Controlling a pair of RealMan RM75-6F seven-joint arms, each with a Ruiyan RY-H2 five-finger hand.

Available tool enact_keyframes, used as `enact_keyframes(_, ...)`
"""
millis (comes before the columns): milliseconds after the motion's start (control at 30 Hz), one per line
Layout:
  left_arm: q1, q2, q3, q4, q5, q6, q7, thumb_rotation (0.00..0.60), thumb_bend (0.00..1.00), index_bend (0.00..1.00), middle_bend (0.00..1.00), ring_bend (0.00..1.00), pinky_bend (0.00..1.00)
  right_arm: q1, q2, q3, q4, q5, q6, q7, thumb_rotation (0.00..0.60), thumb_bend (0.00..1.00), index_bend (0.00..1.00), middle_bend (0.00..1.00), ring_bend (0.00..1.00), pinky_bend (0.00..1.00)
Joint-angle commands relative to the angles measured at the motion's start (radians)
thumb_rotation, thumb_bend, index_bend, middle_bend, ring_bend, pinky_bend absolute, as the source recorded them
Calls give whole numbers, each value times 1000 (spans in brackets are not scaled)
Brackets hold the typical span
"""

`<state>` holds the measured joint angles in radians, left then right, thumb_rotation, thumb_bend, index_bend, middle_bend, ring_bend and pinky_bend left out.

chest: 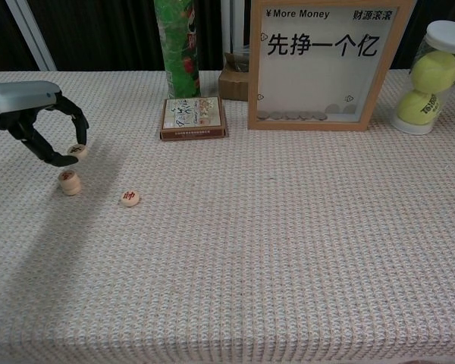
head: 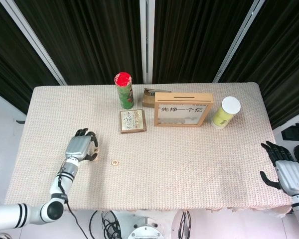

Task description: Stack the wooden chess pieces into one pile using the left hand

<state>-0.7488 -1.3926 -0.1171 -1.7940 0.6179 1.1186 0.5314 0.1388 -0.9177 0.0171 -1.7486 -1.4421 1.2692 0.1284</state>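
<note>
Now, chess piece [chest: 76,150] pinched (left hand [chest: 42,129]), above pile [chest: 70,181]

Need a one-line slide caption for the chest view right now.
Left robot hand pinches a wooden chess piece just above the small stack; one lone piece lies beside it.

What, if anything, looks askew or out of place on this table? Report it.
Nothing looks spilled or damaged. The only stray item is a single chess piece lying flat on the cloth, apart from the small stack. The left hand pinches another piece just above that stack. The frame and green canister stand upright.
</note>
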Motion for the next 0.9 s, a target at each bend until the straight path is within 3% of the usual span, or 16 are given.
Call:
enact_keyframes(33,34,13,25,-44,28,51,6,600,310,496,190,0,8,-3,1,-1,0,-4,5,4,600,337,0,0,0,0)
enact_keyframes(333,75,4,46,-77,79,94,-2,600,310,498,190,0,8,-3,2,-2,2,-9,8,9,600,337,0,0,0,0)
enact_keyframes(900,88,-39,31,6,75,60,-3,600,310,499,190,0,7,-2,1,-1,3,-3,3,4,600,337,0,0,0,0)
